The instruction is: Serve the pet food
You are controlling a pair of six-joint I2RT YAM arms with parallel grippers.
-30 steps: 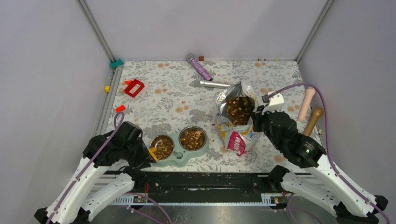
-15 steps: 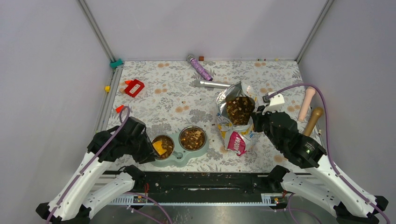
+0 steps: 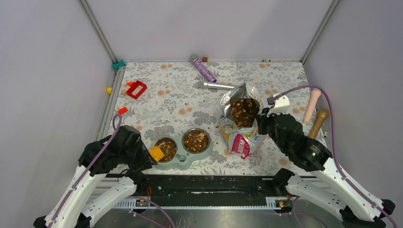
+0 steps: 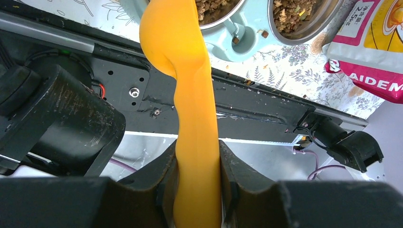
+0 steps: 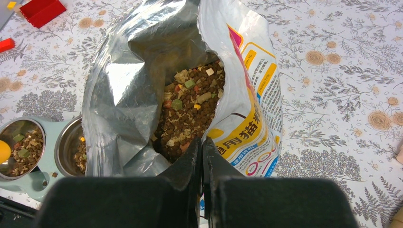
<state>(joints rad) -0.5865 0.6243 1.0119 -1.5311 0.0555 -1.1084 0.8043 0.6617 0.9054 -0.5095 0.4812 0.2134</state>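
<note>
Left gripper (image 4: 197,159) is pinching the orange scoop (image 4: 173,33) by its handle at the feeder's (image 3: 183,160) 9 o'clock end, while the right gripper (image 5: 201,147) is squeezing the foil bag's (image 5: 119,85) rim at 3 o'clock, pet food (image 5: 190,109) sitting inside that bag and in the 2 bowls (image 5: 66,142).

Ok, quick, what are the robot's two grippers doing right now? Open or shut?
The left gripper: closed on the orange scoop, gripping its handle.
The right gripper: shut, pinching the rim of the cat food bag.
</note>
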